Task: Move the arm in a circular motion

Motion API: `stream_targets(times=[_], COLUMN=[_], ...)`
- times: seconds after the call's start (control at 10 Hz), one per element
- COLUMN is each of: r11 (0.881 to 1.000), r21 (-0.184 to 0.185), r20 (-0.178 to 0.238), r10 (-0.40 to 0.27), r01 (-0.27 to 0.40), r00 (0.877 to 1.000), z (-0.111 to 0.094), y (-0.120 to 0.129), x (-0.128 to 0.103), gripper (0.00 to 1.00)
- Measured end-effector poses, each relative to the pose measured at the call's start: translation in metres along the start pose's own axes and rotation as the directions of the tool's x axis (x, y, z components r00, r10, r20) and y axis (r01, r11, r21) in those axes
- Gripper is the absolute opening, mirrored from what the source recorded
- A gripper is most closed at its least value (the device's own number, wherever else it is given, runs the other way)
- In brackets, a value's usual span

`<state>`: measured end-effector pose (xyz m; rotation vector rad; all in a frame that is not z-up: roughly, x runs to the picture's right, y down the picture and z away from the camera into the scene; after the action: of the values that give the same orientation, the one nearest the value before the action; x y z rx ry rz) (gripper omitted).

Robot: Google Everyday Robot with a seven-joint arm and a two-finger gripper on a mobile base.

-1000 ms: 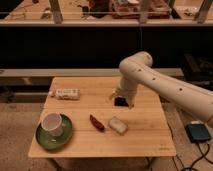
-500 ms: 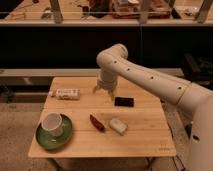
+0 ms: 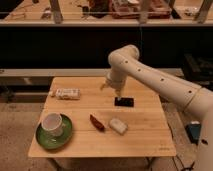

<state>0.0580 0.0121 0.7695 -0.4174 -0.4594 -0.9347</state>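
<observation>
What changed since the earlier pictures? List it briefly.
The large cream-white robot arm swung left over the far side of the wooden table, then partway back right. Its pincer now hangs just left of and behind the flat black rectangle. Nothing was picked up. Unmoved: white cup, green plate, red-brown stick, pale wrapped bar, white packet.

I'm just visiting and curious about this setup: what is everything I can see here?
table: one, light wood, centre
plate: one, green, table's front left
cup: one, white, on the plate
packet: one, white, table's back left
flat item: one, black, back middle
long item: one, dark red, front middle
lump: one, whitish, just right of the long item
arm: one, cream-white, reaching in from the right
end effector: one, cream-white, over the table's back, near the flat item
</observation>
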Motion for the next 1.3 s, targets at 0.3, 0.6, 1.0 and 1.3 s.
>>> stream_targets(times=[0.3, 0.6, 1.0, 1.3], r11=[0.997, 0.998, 1.000, 0.994], r21=[0.018, 0.004, -0.019, -0.043], r20=[-0.003, 0.003, 0.014, 0.026], r10=[0.077, 0.067, -0.013, -0.095], r01=[-0.076, -0.067, 0.013, 0.096], r00=[0.997, 0.998, 1.000, 0.995], z=[-0.010, -0.019, -0.014, 0.000], y=[0.063, 0.107, 0.090, 0.035], x=[0.032, 0.026, 0.000, -0.036], gripper=[0.67, 0.67, 0.67, 0.67])
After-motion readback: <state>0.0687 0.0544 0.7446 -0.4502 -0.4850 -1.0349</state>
